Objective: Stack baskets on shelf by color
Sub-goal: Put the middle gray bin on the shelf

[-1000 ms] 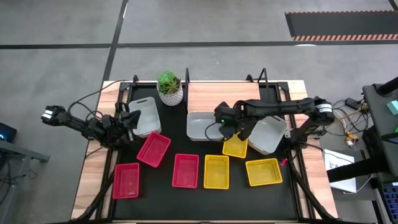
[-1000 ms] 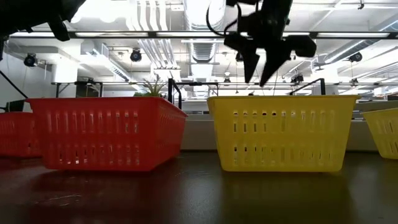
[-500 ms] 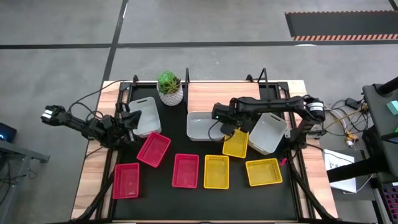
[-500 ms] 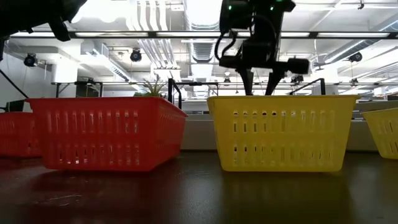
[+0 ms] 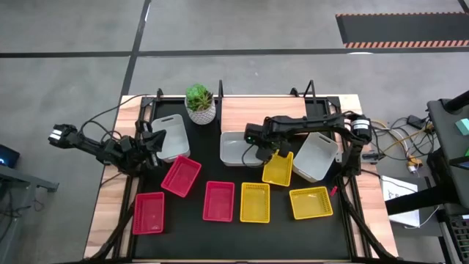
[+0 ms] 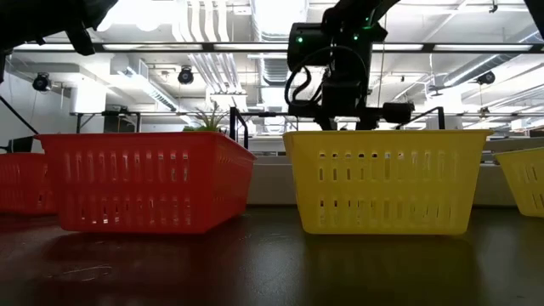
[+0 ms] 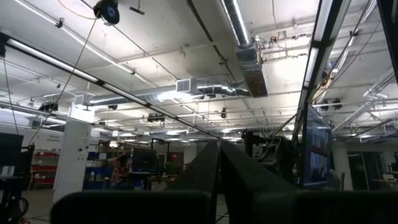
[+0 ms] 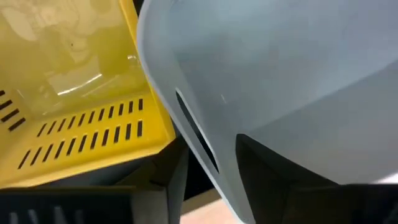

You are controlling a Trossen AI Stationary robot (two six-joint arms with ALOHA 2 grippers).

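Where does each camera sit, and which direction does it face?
High: overhead, facing down on the shelf, baskets, both arms.
Low: table height, facing level past a yellow basket; right arm above.
Left wrist: faces the ceiling; own fingers.
Right wrist: close on a white basket.
Shared: high and low show the right gripper.

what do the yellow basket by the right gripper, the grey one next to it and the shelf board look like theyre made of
Yellow basket: seemingly glossy moulded plastic, with light glints on its floor and neat slotted walls.
Grey basket: likely plastic too, smooth, milky, possibly translucent, with a soft sheen.
Shelf board: looks like wood or wood laminate, light brown and matt; faint grain is discernible.
Right gripper: sits above these two baskets.
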